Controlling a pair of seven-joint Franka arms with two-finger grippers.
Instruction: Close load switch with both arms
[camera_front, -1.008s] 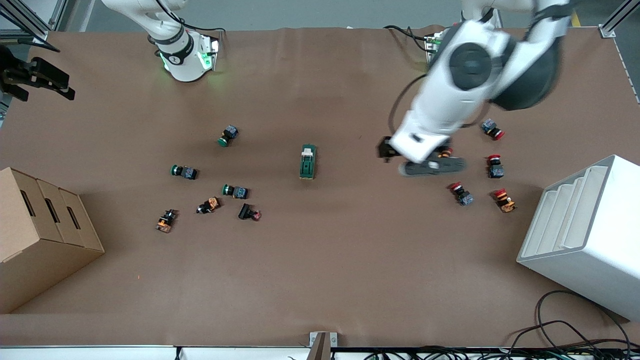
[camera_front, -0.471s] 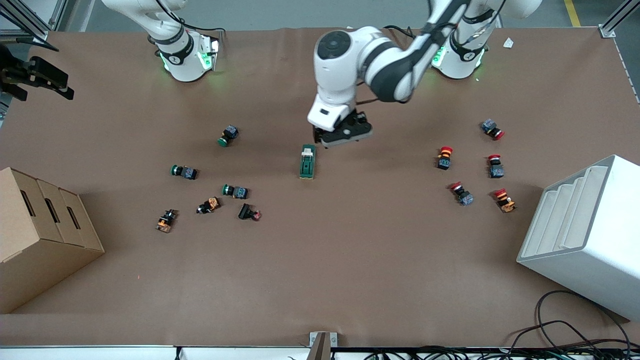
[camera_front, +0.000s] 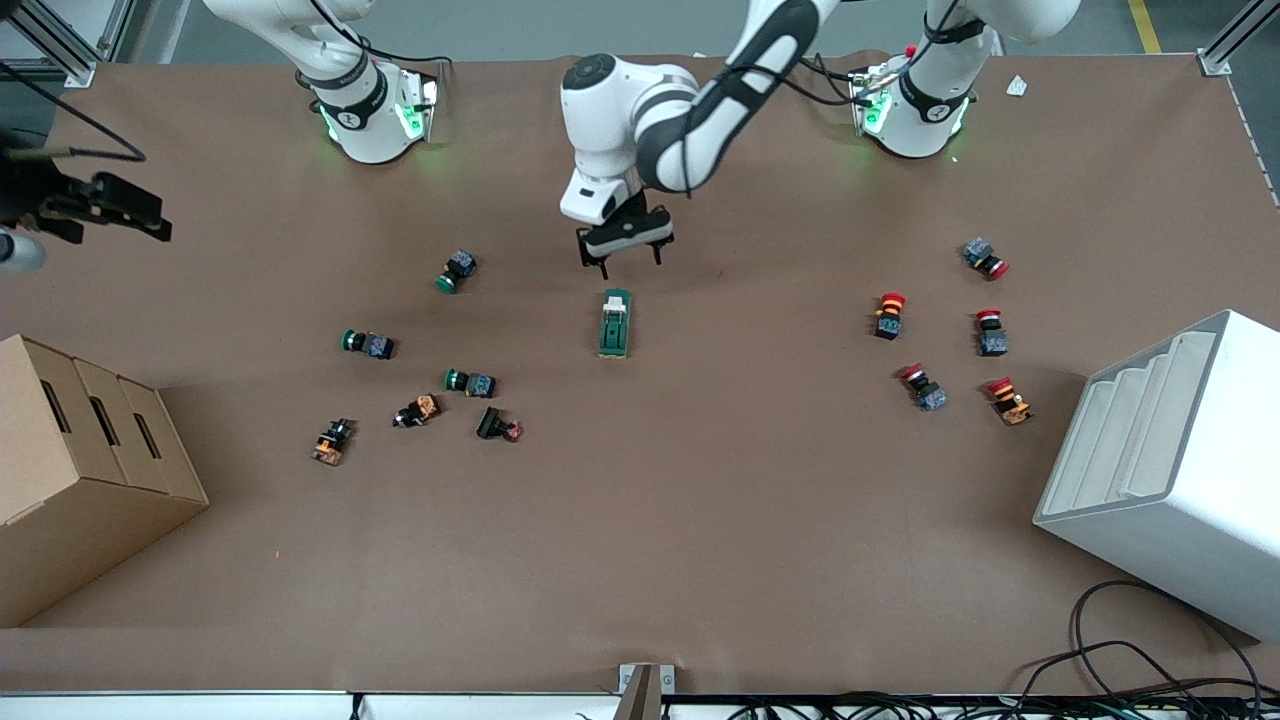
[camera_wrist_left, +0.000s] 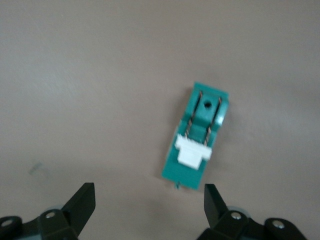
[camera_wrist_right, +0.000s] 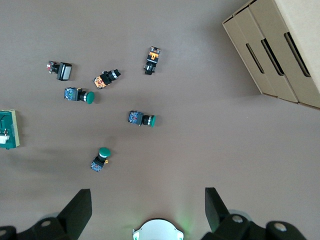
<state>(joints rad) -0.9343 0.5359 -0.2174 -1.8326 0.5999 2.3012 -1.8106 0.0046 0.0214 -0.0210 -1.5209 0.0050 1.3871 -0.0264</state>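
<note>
We hover our left gripper (camera_front: 622, 262), fingers wide, over the untouched load switch (camera_front: 615, 323); our right gripper (camera_wrist_right: 148, 210), also wide, waits.

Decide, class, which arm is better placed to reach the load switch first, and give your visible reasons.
Left. The left gripper hangs open just beside the load switch, which shows in its wrist view. The right gripper waits open at the table's edge.
</note>
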